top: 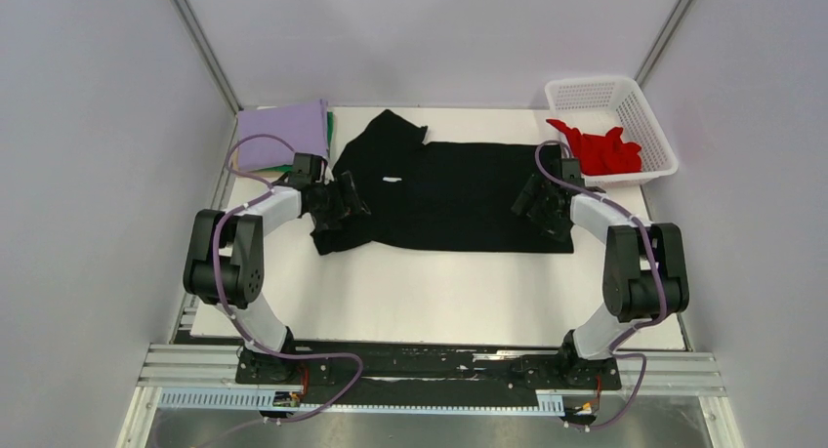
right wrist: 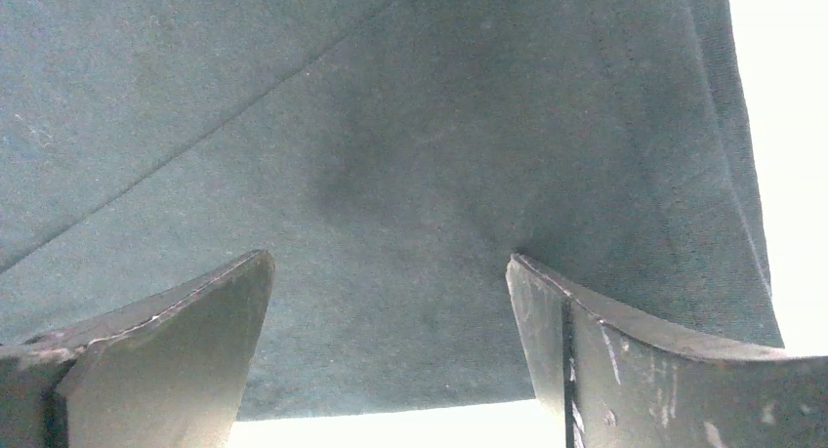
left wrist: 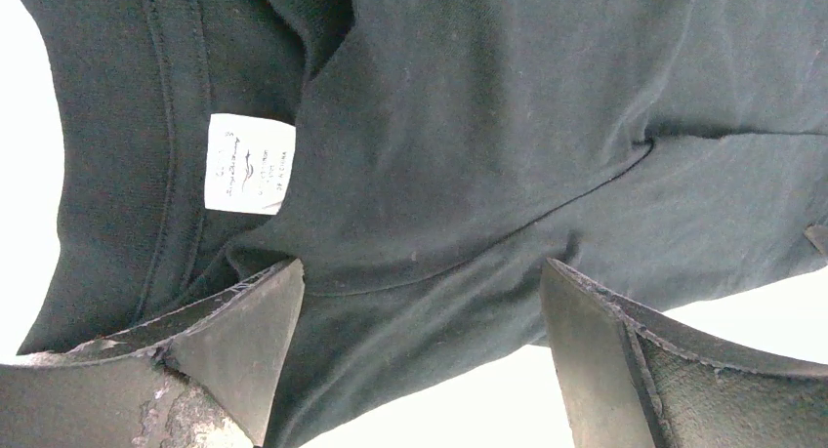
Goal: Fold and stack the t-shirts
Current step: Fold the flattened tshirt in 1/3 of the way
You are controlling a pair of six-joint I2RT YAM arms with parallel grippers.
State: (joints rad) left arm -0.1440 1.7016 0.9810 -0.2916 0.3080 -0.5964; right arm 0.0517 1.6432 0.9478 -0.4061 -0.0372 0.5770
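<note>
1. Across the middle of the table (top: 439, 306), the black t-shirt (top: 459, 199) lay spread flat and sideways, with the collar toward 9 o'clock and the hem toward 3 o'clock. One sleeve stuck out at 11 o'clock and the other was bunched at 7 o'clock. My read: it lay sideways so each arm could take one end, and folding had not started.
2. The white basket (top: 656, 136) sat at the 2 o'clock corner, right beside the black tee. It looked like the feed bin for unfolded items.
3. The lilac t-shirt (top: 283, 136) sat at 10 o'clock, folded square. A sliver of green t-shirt (top: 330, 126) showed along its 3 o'clock edge. I took this as the finished stack, parked out of the work area.
4. The red t-shirt (top: 605, 153) lay crumpled in the basket, with one part draped over the 9 o'clock rim. It was probably next in the queue.
5. The left gripper (left wrist: 420, 267) hung over the collar and shoulder end with its jaws spread wide, gripping nothing. The right gripper (right wrist: 391, 263) was over the hem corner at 3 o'clock, also spread wide and empty. I could not tell whether either touched the cloth.
6. The neck label (left wrist: 249, 163) was white and sat inside the collar. It carried a small script logo and fine print, too small to read. No other writing was visible.
</note>
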